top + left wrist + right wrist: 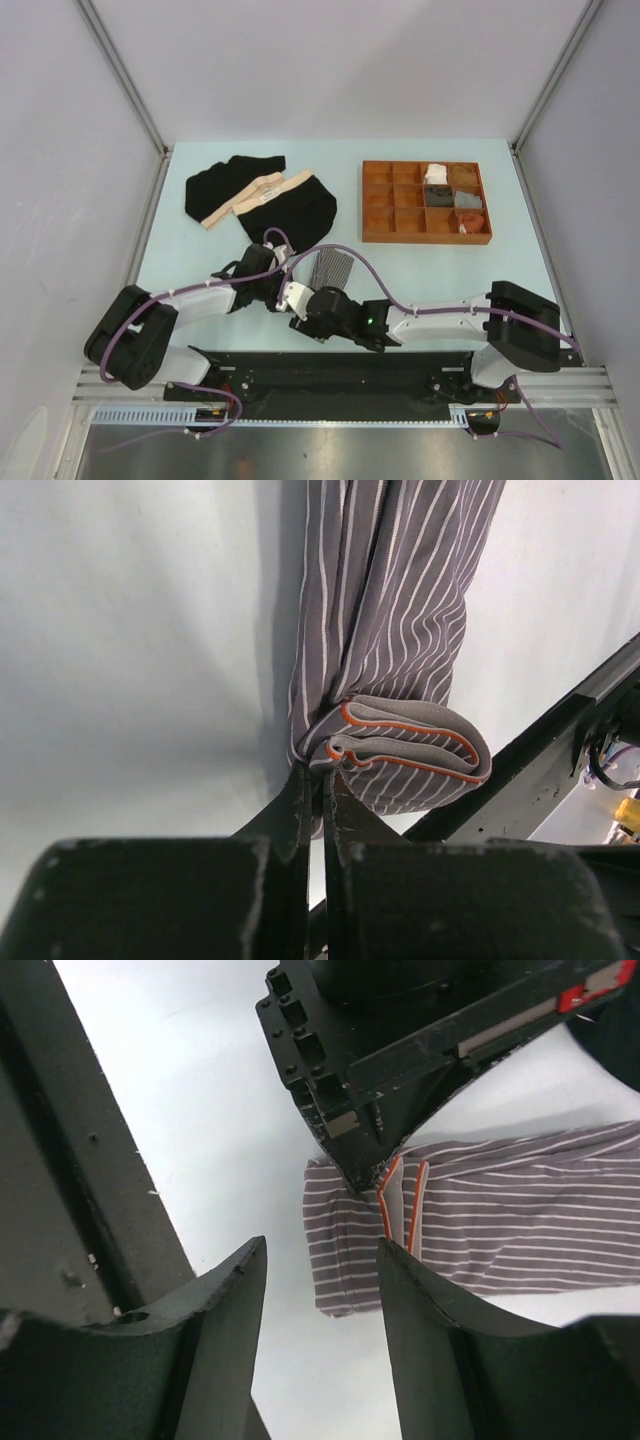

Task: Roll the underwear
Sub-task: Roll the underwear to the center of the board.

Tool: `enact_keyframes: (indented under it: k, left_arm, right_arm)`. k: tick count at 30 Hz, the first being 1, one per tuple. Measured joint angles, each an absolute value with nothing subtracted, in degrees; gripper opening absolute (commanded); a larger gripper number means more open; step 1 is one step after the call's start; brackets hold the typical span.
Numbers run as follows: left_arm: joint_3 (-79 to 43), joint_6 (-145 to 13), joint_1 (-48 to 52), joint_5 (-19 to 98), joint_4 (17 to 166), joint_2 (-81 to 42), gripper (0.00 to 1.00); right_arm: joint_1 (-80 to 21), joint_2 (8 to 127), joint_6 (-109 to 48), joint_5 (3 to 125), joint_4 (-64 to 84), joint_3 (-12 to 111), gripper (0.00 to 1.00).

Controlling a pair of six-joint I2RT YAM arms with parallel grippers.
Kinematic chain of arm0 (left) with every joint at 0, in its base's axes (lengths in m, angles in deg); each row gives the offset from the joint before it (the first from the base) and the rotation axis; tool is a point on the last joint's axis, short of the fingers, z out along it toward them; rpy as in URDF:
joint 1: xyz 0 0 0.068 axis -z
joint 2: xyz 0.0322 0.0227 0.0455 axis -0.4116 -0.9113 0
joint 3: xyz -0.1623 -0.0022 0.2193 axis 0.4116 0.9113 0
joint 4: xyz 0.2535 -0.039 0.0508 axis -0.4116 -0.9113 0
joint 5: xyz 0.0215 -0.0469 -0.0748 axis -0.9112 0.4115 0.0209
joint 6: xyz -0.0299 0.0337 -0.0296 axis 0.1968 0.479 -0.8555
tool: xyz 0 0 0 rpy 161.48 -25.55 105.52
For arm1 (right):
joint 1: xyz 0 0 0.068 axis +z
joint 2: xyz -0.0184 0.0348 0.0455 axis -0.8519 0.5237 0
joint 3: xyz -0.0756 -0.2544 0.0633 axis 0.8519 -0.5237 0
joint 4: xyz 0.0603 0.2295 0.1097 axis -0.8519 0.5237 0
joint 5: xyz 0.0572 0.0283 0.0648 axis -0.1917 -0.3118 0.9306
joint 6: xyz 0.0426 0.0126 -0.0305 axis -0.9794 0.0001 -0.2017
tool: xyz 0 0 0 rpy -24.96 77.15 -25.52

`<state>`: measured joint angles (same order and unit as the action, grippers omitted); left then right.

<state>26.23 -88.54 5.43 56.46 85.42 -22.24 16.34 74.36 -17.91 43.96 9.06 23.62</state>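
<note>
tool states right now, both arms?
Left tool: shut on the striped boxer, at its folded end.
Right tool: open, holding nothing.

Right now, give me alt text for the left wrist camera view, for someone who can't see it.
The left gripper, shut, pinches the folded, orange-trimmed end of the grey pin-striped boxer short. The rest of the garment stretches away from the camera across the pale table.

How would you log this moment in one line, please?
left gripper: shut on striped boxers | right gripper: open, empty | black briefs: unrolled, far side
</note>
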Motion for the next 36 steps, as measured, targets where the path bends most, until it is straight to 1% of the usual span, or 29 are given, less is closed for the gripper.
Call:
enact_keyframes:
  k: [4, 12, 17, 19, 21, 22, 24, 25, 26, 27, 28, 29, 30, 31, 32, 35, 36]
  left_arm:
    - [25.79, -88.49, 5.39, 56.79, 84.9, -22.63, 0.0]
    - [25.29, -88.4, 5.3, 56.9, 83.8, -22.72, 0.0]
    - [24.76, -88.1, 5.28, 57.08, 83.26, -22.83, 0.0]
    - [24.5, -88.05, 5.28, 57.08, 82.91, -23.0, 0.0]
    - [24.2, -88.03, 5.28, 57.05, 82.45, -23.09, 0.01]
    - [24.11, -88.01, 5.28, 57.05, 82.32, -23.11, 0.0]
    - [23.78, -87.97, 5.28, 57.1, 81.99, -23.24, 0.04]
    - [23.63, -87.92, 5.28, 57.1, 81.82, -23.26, 0.06]
    - [23.52, -87.88, 5.28, 57.12, 81.66, -23.26, 0.11]
    - [23.45, -87.77, 5.23, 57.12, 81.58, -23.26, 0.15]
    - [23.43, -87.57, 5.17, 57.16, 81.47, -23.24, 0.2]
    - [23.41, -87.49, 5.12, 57.19, 81.31, -23.18, 0.31]
    - [23.34, -87.42, 5.04, 57.19, 81.12, -23.07, 0.38]
    - [23.23, -87.38, 4.86, 57.19, 80.74, -22.85, 0.47]
    - [23.15, -87.29, 4.64, 57.25, 80.35, -22.43, 0.58]
    - [23.02, -87.18, 3.75, 57.38, 78.62, -19.98, 0.75]
    - [22.95, -87.05, 3.35, 57.34, 78.1, -19.07, 0.77]
  right_arm:
    - [16.36, 76.75, -17.03, 43.87, 7.37, 23.62, 0.49]
    - [15.27, 81.44, -16.51, 44.07, 6.98, 23.58, 0.49]
    - [14.15, 83.32, -16.53, 43.94, 6.02, 23.25, 0.51]
    - [14.02, 83.63, -16.53, 43.89, 5.65, 23.28, 0.54]
    - [14.04, 84.02, -16.53, 43.63, 5.19, 23.28, 0.54]
    - [14.07, 84.2, -16.55, 43.41, 4.95, 23.28, 0.51]
    - [14.15, 84.57, -16.6, 42.67, 4.66, 23.34, 0.43]
    - [14.22, 84.88, -16.66, 41.95, 4.51, 23.45, 0.36]
    - [14.24, 85.09, -16.77, 41.25, 4.42, 23.56, 0.31]
    - [14.26, 85.34, -16.97, 40.33, 4.4, 23.76, 0.22]
    - [14.26, 85.51, -17.23, 39.65, 4.4, 23.91, 0.17]
    - [14.26, 85.64, -17.47, 39.19, 4.38, 24.02, 0.1]
    - [14.26, 85.69, -17.71, 39.0, 4.42, 24.17, 0.03]
    - [14.28, 85.75, -17.93, 39.0, 4.51, 24.28, 0.0]
    - [14.33, 85.79, -18.02, 39.04, 4.6, 24.37, 0.0]
    - [14.15, 85.66, -18.15, 40.13, 4.9, 24.46, 0.0]
    - [13.96, 85.55, -18.19, 40.81, 5.12, 24.52, 0.0]
